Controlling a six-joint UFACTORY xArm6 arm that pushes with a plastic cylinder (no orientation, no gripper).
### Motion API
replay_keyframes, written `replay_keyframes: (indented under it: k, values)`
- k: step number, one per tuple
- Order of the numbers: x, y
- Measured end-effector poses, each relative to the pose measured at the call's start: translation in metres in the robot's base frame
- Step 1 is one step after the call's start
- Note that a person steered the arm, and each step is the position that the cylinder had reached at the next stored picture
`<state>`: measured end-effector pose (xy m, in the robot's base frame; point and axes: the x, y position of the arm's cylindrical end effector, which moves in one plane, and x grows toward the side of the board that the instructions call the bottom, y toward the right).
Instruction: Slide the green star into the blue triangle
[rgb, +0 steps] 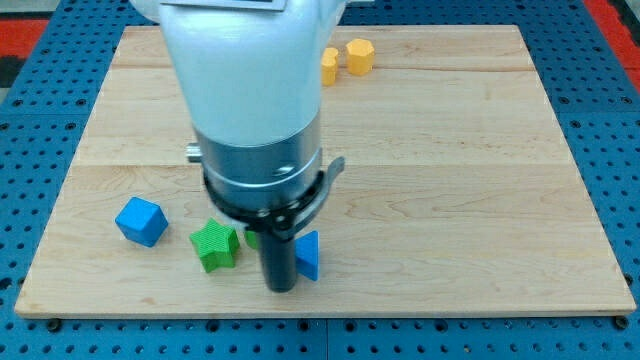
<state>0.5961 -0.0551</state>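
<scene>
My tip (279, 287) has no jaws and is holding nothing, sitting beside the blue triangle (308, 255), near the green star (215, 246), on the wooden board (480, 180).

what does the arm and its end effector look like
The arm has a smooth, glossy white housing above a grey metallic cylindrical collar, ringed by a thin dark clamp band. Below it a straight black rod ends in my tip. No cables or markings show.
</scene>
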Motion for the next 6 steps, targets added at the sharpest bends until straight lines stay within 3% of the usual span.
replay_keyframes:
  k: [1,2,3,5,6]
  values:
    - [0.022,-0.067]
    - [0.007,-0.160]
    - [-0.028,-0.192]
    - [-0.072,-0.196]
    - [-0.053,-0.139]
